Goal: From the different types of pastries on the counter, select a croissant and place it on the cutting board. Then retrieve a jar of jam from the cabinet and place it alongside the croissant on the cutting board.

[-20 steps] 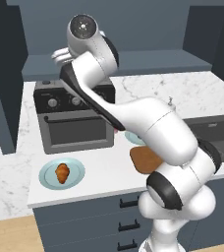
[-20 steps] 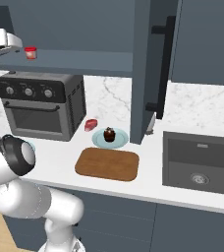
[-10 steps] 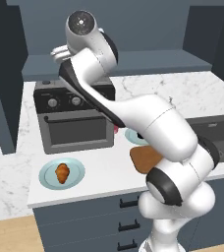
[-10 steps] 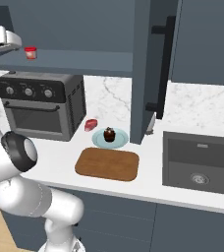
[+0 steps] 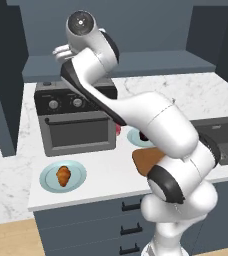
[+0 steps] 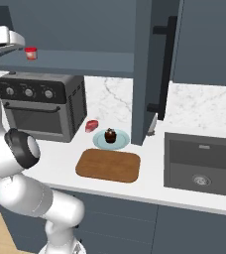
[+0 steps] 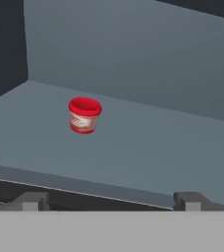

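In the hand view the pincer (image 7: 109, 202) stands spread wide, its two dark fingertips (image 7: 31, 201) far apart at the bottom edge, pinching nothing and touching nothing. Ahead of it, well apart, the jar of jam (image 7: 84, 115) sits upright on the flat shelf of the cabinet (image 7: 148, 147), left of centre, with the cabinet's back wall behind it.

In the left base view the croissant (image 5: 63, 175) lies on a round light blue plate (image 5: 49, 178) on the tabletop (image 5: 106, 175), in front of the toaster oven (image 5: 76, 122). To the right, the arm hides most of the cutting board (image 5: 145, 161), of which a brown corner shows, and most of a second blue plate (image 5: 135, 136) behind it. The hand itself reaches up toward the cabinet recess above the oven; its fingers are hard to make out there.

The right base view gives what the left one hides: the whole cutting board (image 6: 109, 165) lies bare on the tabletop (image 6: 149, 173), the chocolate cupcake (image 6: 110, 135) stands on its blue plate (image 6: 121, 141) just behind the board, and a small reddish item (image 6: 91, 125), too small to tell, lies beside the oven (image 6: 40, 106). At far left the hand is cut off by the frame edge, level with the shelf, with the jar (image 6: 30, 53) just to its right. At the right end a dark sink (image 6: 201, 163) is set into the tabletop.
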